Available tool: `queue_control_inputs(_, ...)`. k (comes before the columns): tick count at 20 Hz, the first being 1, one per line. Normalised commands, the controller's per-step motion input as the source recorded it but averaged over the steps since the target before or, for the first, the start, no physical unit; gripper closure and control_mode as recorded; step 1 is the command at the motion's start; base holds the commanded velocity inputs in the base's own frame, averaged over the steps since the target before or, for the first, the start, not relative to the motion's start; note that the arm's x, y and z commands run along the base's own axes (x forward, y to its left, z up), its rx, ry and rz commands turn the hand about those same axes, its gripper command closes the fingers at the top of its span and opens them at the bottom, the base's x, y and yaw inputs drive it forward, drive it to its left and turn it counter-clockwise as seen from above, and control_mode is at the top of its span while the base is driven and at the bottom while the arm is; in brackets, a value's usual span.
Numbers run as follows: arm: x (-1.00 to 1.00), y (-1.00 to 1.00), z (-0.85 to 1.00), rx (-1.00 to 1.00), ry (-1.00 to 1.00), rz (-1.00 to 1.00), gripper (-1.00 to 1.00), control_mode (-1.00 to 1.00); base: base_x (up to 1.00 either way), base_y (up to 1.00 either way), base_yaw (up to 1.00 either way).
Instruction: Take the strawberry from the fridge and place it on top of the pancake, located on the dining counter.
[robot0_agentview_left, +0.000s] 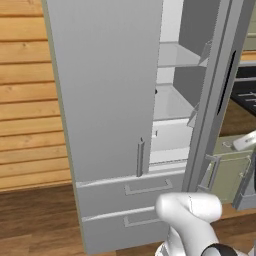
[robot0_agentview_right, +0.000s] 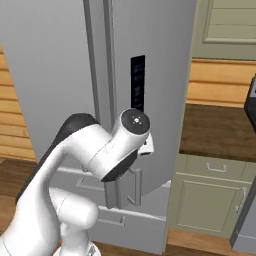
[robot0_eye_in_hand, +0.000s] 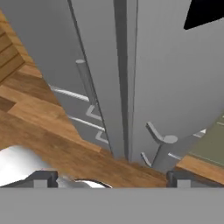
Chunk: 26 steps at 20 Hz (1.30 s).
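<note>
My gripper (robot0_eye_in_hand: 111, 179) is spread wide, holding nothing. The fridge (robot0_eye_in_hand: 127, 78) fills twelve o'clock, its right door (robot0_agentview_left: 220, 90) swung out, pale shelves (robot0_agentview_left: 172, 102) showing inside.

Fridge (robot0_agentview_left: 110, 100) top cropped, lower drawers partly hidden by the arm; interior shelves (robot0_agentview_left: 175, 55) largely behind the doors.

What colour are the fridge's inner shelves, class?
Pale white-grey. The fridge stands with its right door ajar, and the shelves show best in the left base view.
</note>
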Motion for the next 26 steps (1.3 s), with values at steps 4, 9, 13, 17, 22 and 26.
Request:
queue_control_inputs(4, -0.82, 0.55, 0.74, -0.1, 0.0, -0.09, -1.0, -1.0, 0.0, 0.0, 0.0)
queue_control_inputs(9, -0.5, 0.69, 0.69, -0.17, 0.01, -0.1, -1.0, -1.0, 0.0, 0.0, 0.0)
queue_control_inputs(13, -0.01, 0.79, 0.34, -0.3, 0.16, -0.08, -1.0, -1.0, 0.0, 0.0, 0.0)
queue_control_inputs(17, 0.41, 1.0, 0.14, -0.46, 0.26, -0.17, -1.0, -1.0, 0.0, 0.0, 0.0)
queue_control_inputs(22, 0.76, 0.67, -0.02, -0.54, 0.16, -0.25, -1.0, -1.0, 0.0, 0.0, 0.0)
queue_control_inputs(26, 1.0, 0.0, -0.25, -0.44, 0.01, -0.2, -1.0, -1.0, 0.0, 0.0, 0.0)
